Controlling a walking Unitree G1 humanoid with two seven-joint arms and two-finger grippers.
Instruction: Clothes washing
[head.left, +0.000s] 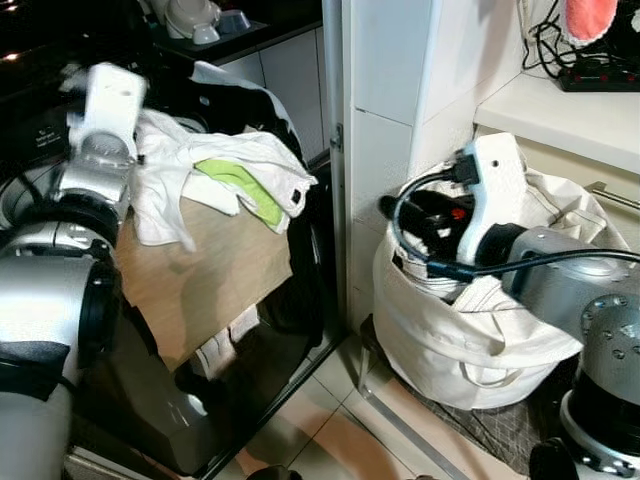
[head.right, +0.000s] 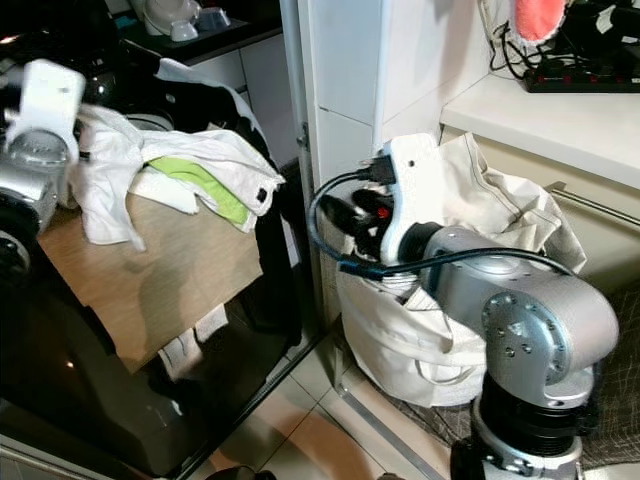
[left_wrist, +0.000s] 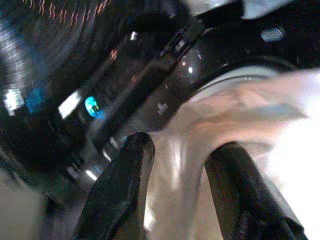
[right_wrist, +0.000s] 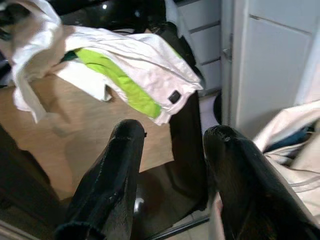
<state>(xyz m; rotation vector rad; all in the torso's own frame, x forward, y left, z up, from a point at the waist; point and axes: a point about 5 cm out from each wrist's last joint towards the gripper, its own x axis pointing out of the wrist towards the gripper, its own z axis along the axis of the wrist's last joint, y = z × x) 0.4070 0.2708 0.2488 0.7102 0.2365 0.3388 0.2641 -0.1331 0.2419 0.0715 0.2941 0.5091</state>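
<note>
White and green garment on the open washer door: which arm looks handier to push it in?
Left. The left gripper is already up by the white and green garment; the right gripper hangs open over the laundry bag.

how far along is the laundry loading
Early to midway. Done: washer door is open, and white and green clothes are piled at the opening. In hand: left gripper is on white cloth at the drum. Left: the laundry bag beside the right gripper still holds clothes.
</note>
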